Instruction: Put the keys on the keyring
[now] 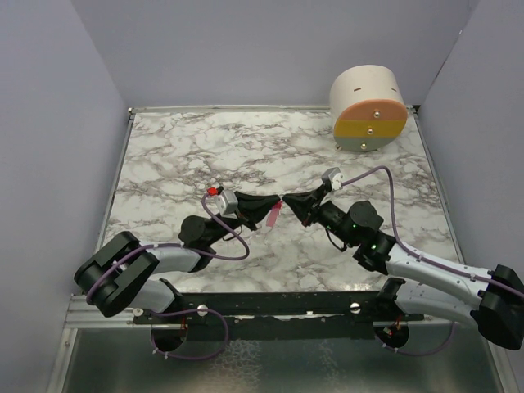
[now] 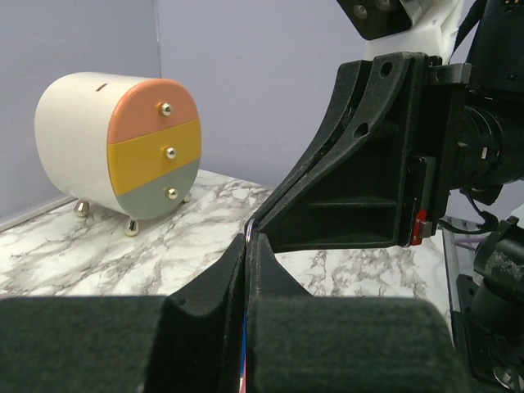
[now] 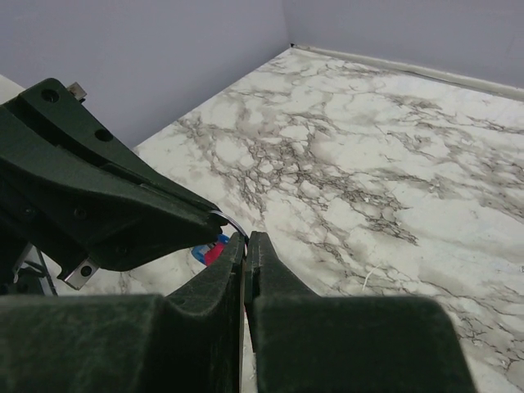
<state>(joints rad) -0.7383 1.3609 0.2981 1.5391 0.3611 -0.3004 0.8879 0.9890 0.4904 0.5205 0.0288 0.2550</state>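
My two grippers meet tip to tip above the middle of the marble table. The left gripper (image 1: 270, 202) is shut; in its wrist view (image 2: 248, 237) a thin blue sliver of the key (image 2: 242, 344) shows between the pads. The keyring's silver wire (image 3: 229, 223) arcs from the left tip into my shut right gripper (image 3: 245, 236), which shows in the top view (image 1: 291, 201). The pink tag (image 1: 273, 216) hangs below the two tips. In the right wrist view the blue key head (image 3: 200, 250) and pink tag (image 3: 214, 252) sit just under the left fingers (image 3: 123, 205).
A small round cabinet (image 1: 369, 109) with pink, yellow and grey drawers stands at the back right; it also shows in the left wrist view (image 2: 123, 147). Purple walls close the table on three sides.
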